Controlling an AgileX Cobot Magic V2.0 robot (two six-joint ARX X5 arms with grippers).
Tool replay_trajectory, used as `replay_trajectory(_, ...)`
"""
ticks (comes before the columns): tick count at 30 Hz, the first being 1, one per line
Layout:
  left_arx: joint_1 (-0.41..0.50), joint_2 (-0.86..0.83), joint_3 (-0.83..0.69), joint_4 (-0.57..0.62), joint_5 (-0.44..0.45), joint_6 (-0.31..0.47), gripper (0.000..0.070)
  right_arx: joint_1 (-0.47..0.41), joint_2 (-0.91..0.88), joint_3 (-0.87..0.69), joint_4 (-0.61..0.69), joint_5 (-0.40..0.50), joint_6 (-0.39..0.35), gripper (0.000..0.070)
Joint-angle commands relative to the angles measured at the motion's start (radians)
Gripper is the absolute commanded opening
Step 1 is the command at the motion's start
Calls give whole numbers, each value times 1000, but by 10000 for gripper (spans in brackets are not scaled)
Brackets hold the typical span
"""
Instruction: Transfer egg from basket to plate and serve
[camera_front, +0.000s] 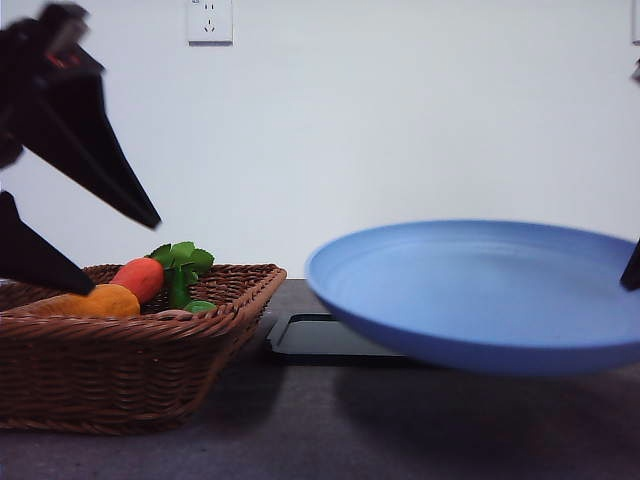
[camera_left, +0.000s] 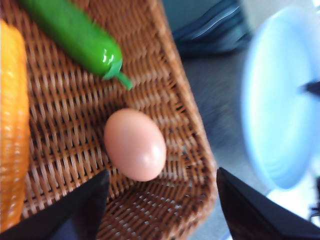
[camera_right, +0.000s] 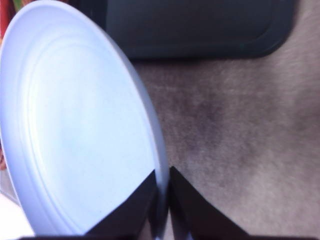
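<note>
The brownish-pink egg (camera_left: 135, 145) lies on the woven floor of the wicker basket (camera_left: 165, 75), near one corner. My left gripper (camera_left: 160, 210) hovers open above it, one finger on each side and nothing between them. In the front view the left gripper (camera_front: 80, 240) hangs over the basket (camera_front: 120, 370) at the left. The light-blue plate (camera_front: 480, 290) is held off the table at the right, tilted slightly. My right gripper (camera_right: 162, 200) is shut on the plate's rim (camera_right: 157, 165).
A red-orange carrot toy (camera_front: 138, 277) with green leaves and a yellow-orange vegetable (camera_front: 95, 302) lie in the basket, as does a green pepper-like toy (camera_left: 75, 35). A flat black tray (camera_front: 320, 338) rests on the dark table behind the plate.
</note>
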Motion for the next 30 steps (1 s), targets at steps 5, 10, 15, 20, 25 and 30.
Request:
replay_trajectory(5,-68,144,101,-4,-87,5,441,-31,-74,11,1,14,19,0)
replay_trajectory(10,-91,263,159,-36,-116,24,437,-49,-120,11,-16,19,19,0)
replay_trajectory(15,-97,340,172,-36,-116,27,420,-60,-146,11,-23,19,19,0)
replay_trajectory(20,-98,366,172,-34,-116,32,411,-61,-148,11,-24,21,18,0)
replay_trajectory(25,-98,366,172,-31,-116,36,347,-61,-148,11,-23,21,18,0)
replay_trajectory(30,-98,366,172,-32,-116,37,333,-61,-148,11,-23,20,18,0)
